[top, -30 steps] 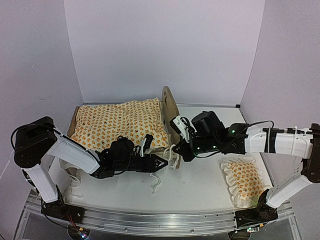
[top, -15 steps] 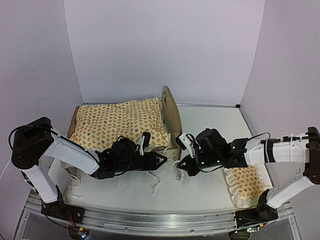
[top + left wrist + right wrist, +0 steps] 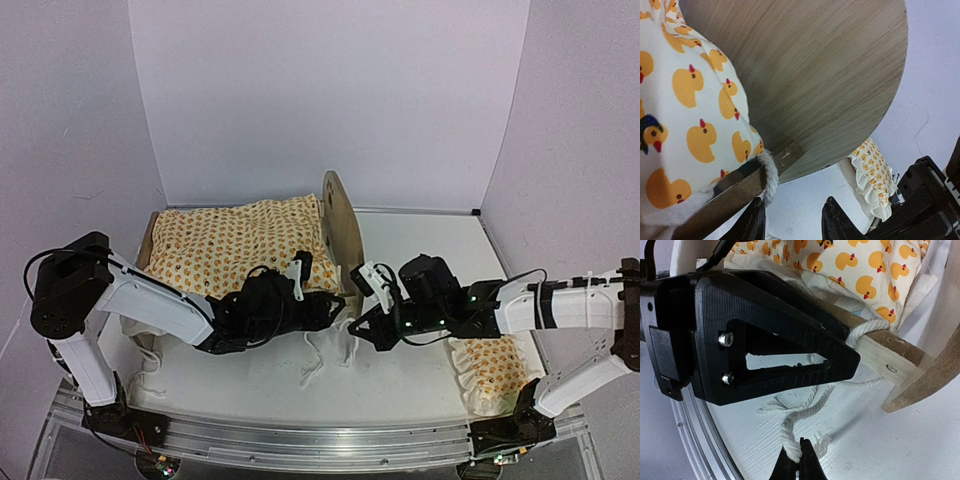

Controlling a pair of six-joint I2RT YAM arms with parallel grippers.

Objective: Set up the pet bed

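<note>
1. A flat white tabletop (image 3: 420,240) carries everything.
2. A small light-wood pet bed (image 3: 340,228) with a rounded end board stands on the back-left part of it.
3. A small duck-print pillow (image 3: 490,365) with a white ruffle lies at the near right, well apart from the bed.
4. Loose white cotton cord (image 3: 313,368) trails on the surface just in front of the bed's near rail.

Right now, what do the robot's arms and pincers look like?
The left arm and right arm have white links between chunky black joints, with black cables looping alongside. Green lights dot the right one. The left gripper and right gripper are black ribbed plastic.
</note>
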